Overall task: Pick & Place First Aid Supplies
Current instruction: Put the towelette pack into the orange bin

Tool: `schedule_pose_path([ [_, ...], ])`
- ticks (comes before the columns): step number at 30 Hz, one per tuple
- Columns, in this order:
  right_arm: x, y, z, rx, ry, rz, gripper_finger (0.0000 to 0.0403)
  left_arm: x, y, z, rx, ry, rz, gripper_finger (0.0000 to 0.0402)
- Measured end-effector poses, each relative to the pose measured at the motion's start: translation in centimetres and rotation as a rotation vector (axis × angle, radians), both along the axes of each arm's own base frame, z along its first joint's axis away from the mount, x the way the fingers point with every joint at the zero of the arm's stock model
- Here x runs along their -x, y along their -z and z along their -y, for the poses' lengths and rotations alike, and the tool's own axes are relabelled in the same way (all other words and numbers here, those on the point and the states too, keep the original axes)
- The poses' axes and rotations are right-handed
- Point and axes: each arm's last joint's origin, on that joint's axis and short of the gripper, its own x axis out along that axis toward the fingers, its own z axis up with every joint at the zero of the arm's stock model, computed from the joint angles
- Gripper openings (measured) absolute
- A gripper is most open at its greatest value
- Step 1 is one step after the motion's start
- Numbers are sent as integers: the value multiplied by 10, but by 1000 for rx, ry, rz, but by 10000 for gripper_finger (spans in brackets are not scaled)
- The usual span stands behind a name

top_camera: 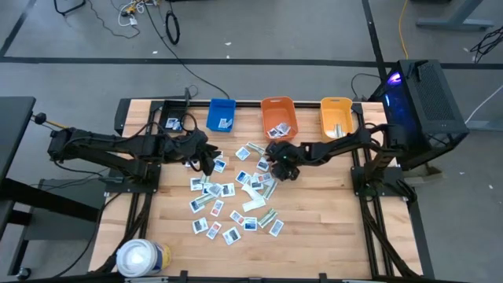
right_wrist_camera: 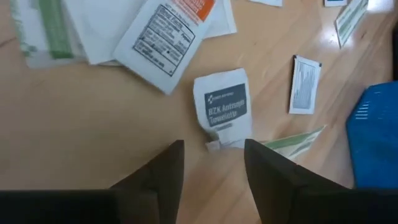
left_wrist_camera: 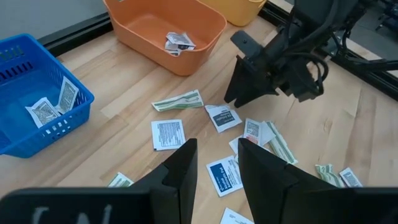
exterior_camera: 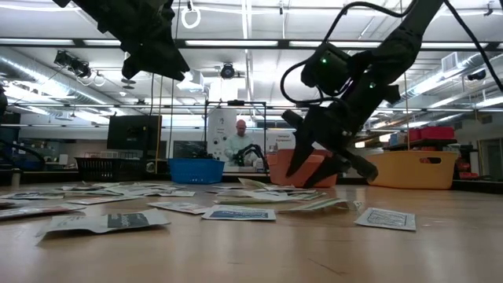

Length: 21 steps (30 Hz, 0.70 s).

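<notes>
Wooden planks, pale and smooth, make up the counter, and nearest the front edge a large white-lidded tub stands at the left corner. Past it the first aid supplies lie scattered flat across the middle: thin papery packets, white with blue or red print, and a few longer greenish strips, some overlapping. The right pincer hangs low over the far right part of this scatter, fingers parted a little with nothing between them, and straight ahead of its tips lies a white towelette packet with a dark printed panel, flat on the wood with its near edge slightly curled. The packet's long axis runs roughly in line with the reach of the fingers, so I judge a downward close would take it across its short width. The right arm is plainly the nearer to it; the left pincer hovers higher over the left of the pile, narrowly parted and empty, looking across at the other arm. Behind the scatter, along the far edge, sit three plastic bins: a blue latticed bin, an orange bin and a yellow bin, each already holding a few packets. Beyond the counter a person sits in the workshop.
</notes>
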Motion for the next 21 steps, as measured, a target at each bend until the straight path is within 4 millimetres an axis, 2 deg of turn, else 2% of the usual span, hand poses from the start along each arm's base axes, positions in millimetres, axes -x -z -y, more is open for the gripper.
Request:
schedule_pose_path([
  [5, -5, 5, 1, 33, -12, 22, 169, 0, 0, 0, 2, 2, 0, 119],
  [21, -6, 5, 3, 30, -39, 38, 168, 0, 0, 0, 3, 2, 0, 119],
])
